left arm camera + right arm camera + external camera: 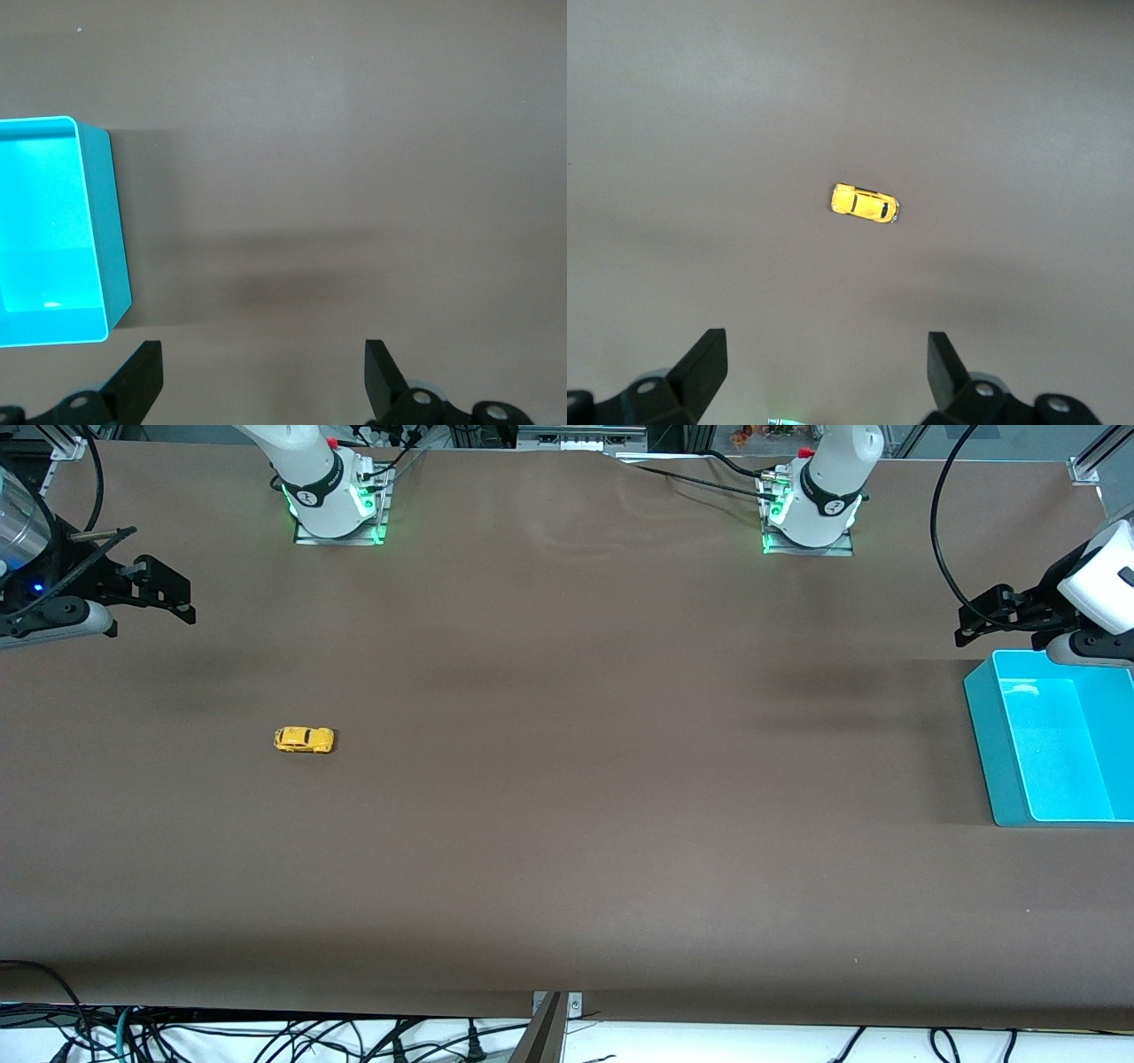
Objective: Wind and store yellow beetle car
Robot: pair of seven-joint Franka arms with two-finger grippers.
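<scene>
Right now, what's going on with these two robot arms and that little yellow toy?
Nothing is being handled yet. The yellow car sits alone on the brown table, toward the right arm's end. The right hand hangs open in the air, empty. The left hand, also open, waits beside an empty blue bin.

We see a long table [567, 824] covered in a plain brown sheet that runs nearly edge to edge. On it sits a small yellow toy car [304, 740], on its wheels, toward the right arm's end of the table. Well apart from it, at the left arm's end, a turquoise bin [988, 735] rests on the sheet, open at the top. The two arm bases [337, 509] are bolted on along the edge farthest from the front camera.
</scene>
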